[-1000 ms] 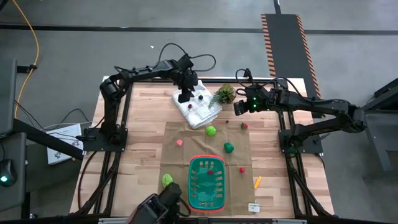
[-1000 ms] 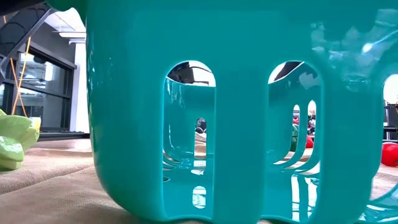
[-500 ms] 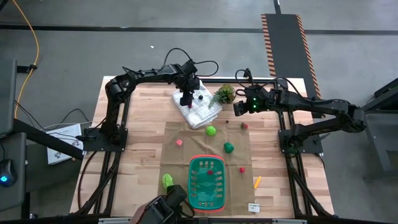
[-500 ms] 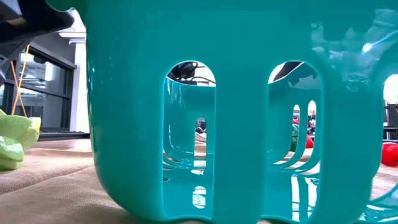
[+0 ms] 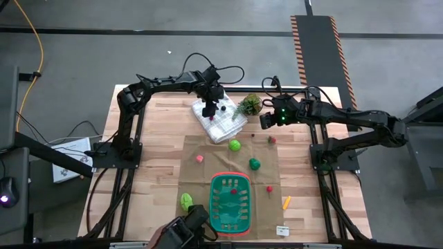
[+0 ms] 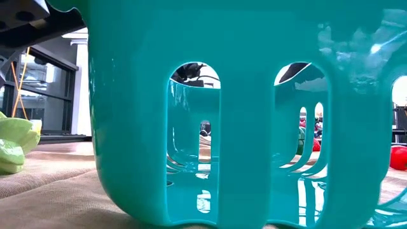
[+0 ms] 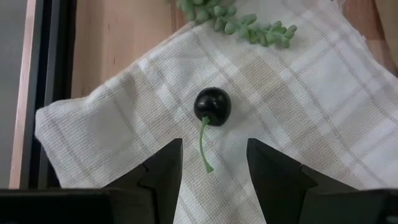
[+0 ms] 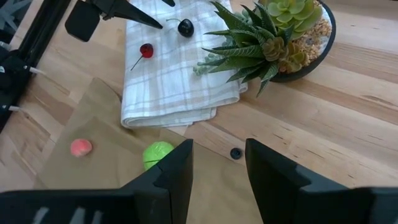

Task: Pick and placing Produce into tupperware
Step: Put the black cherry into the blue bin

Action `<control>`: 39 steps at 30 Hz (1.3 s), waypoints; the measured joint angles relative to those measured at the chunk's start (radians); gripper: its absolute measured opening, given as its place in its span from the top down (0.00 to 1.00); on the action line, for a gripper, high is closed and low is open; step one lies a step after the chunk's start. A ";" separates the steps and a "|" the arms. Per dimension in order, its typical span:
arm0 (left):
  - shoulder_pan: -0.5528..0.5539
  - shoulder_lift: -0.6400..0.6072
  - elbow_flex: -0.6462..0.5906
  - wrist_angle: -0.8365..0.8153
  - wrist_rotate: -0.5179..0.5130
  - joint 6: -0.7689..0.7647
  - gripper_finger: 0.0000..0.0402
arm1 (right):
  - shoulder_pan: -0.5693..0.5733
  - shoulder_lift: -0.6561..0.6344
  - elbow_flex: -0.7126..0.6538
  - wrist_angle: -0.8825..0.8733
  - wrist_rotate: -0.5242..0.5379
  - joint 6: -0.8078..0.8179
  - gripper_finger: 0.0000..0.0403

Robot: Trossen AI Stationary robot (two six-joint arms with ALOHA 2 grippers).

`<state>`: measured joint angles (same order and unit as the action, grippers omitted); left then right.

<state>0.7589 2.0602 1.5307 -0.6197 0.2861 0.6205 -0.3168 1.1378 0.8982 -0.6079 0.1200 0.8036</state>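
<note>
My left gripper (image 7: pixel 211 163) is open above the folded white cloth (image 5: pixel 220 121) at the table's far side. Its fingers stand on either side of the green stem of a dark cherry (image 7: pixel 212 104) lying on the cloth, with a red cherry (image 8: pixel 147 50) beside it. My right gripper (image 8: pixel 217 168) waits open near the potted plant (image 5: pixel 249 105). The green basket (image 5: pixel 230 200) stands at the near edge with a small red piece (image 5: pixel 234 191) inside. On the brown mat lie two green pieces (image 5: pixel 234 145) (image 5: pixel 255 163), a pink one (image 5: pixel 199 158), a red one (image 5: pixel 270 188), an orange one (image 5: pixel 286 202) and a light green one (image 5: pixel 185 201).
The basket wall (image 6: pixel 241 95) fills the low view, with the light green piece (image 6: pixel 13 146) to one side. A small white tag (image 5: pixel 282 230) lies near the brown mat's near right corner. Arm frames stand along the left and right table edges. Bare wood shows on the left side.
My left arm has shifted a little toward the table's right, with its gripper staying over the white cloth beside the dark cherry. Nothing on the table has moved.
</note>
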 joint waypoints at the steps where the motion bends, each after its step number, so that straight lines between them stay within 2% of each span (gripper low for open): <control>1: 0.000 0.000 0.000 0.000 0.004 0.000 0.58 | 0.000 0.000 0.000 0.000 0.000 0.000 0.66; 6: 0.000 0.027 0.000 -0.008 0.000 0.000 0.59 | 0.000 0.000 0.000 0.000 0.000 0.000 0.66; 21: 0.000 0.040 0.000 0.025 -0.018 -0.004 0.72 | 0.000 0.000 0.000 0.007 0.000 0.000 0.66; 39: 0.000 0.066 0.000 0.023 -0.029 -0.027 0.72 | 0.000 0.000 0.001 0.007 0.000 -0.005 0.66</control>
<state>0.7589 2.1258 1.5303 -0.5964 0.2574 0.5938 -0.3168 1.1378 0.8989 -0.6006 0.1196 0.7990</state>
